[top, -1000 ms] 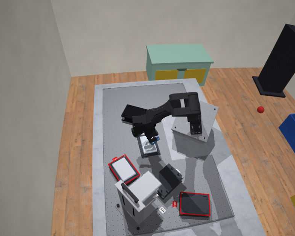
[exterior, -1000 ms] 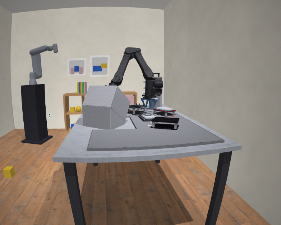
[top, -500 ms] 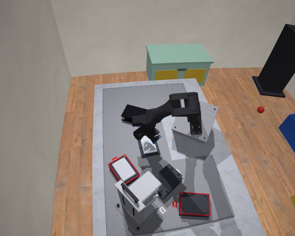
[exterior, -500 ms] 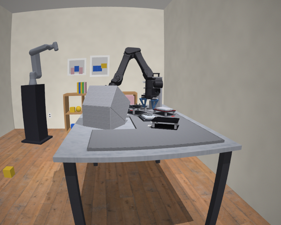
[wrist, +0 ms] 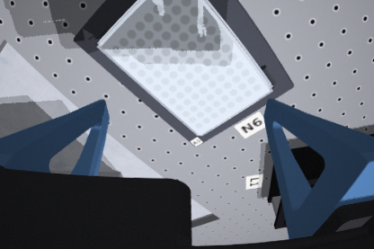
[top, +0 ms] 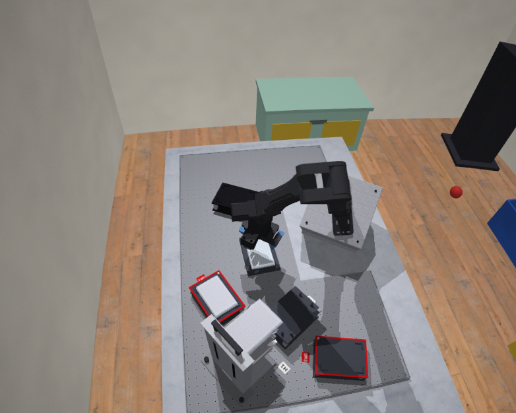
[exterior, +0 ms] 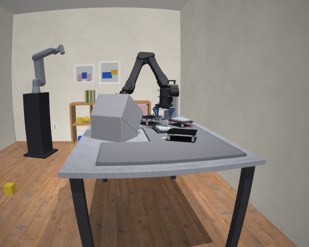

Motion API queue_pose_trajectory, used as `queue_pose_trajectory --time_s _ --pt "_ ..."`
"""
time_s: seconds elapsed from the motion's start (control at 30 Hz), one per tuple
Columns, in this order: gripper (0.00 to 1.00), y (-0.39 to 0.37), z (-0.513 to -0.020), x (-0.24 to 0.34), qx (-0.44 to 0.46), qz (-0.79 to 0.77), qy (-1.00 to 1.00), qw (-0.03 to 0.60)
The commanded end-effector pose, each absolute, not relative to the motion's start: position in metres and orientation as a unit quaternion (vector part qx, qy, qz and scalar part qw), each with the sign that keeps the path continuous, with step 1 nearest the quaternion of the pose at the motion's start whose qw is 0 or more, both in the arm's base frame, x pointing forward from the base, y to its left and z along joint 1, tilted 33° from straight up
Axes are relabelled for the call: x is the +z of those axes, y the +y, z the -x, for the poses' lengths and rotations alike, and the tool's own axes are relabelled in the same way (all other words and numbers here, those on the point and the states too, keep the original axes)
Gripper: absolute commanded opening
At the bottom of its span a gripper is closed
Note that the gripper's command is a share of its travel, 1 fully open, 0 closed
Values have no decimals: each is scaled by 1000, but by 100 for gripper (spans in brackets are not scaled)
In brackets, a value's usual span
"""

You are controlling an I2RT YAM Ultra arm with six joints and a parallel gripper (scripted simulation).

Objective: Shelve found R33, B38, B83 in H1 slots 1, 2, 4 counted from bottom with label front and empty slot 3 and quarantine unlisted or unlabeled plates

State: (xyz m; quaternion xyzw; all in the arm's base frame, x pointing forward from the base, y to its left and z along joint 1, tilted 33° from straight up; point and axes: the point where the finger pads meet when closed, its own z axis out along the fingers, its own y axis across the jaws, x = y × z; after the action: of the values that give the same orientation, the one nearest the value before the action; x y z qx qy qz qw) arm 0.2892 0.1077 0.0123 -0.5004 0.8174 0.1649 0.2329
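A clear 96-well plate (wrist: 186,57) (top: 260,258) lies on the black recovery nest N6, its deck label N6 (wrist: 248,127) beside it. My gripper (wrist: 186,108) hangs above the plate's near end, wide open and empty, with the blue fingers clear of the plate. It also shows in the top and exterior views (top: 260,234) (exterior: 163,111). The plate hotel H1 (top: 240,344) stands at the front left; its slots are hidden from here. A white plate (top: 217,295) sits in one red-bordered quarantine nest. The other quarantine nest (top: 340,357) holds nothing.
A black nest (top: 295,316) stands between the hotel and N6. Another black nest (top: 229,197) lies under my forearm. My grey base block (top: 340,213) rises at the right of the deck. The H1 deck label (top: 284,367) lies by the hotel.
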Motion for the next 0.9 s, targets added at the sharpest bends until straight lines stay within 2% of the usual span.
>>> queue_pose_trajectory --time_s 0.0,0.87 --pt "100 101 -289 17 145 544 788 249" --pt "100 101 -289 17 66 750 596 281"
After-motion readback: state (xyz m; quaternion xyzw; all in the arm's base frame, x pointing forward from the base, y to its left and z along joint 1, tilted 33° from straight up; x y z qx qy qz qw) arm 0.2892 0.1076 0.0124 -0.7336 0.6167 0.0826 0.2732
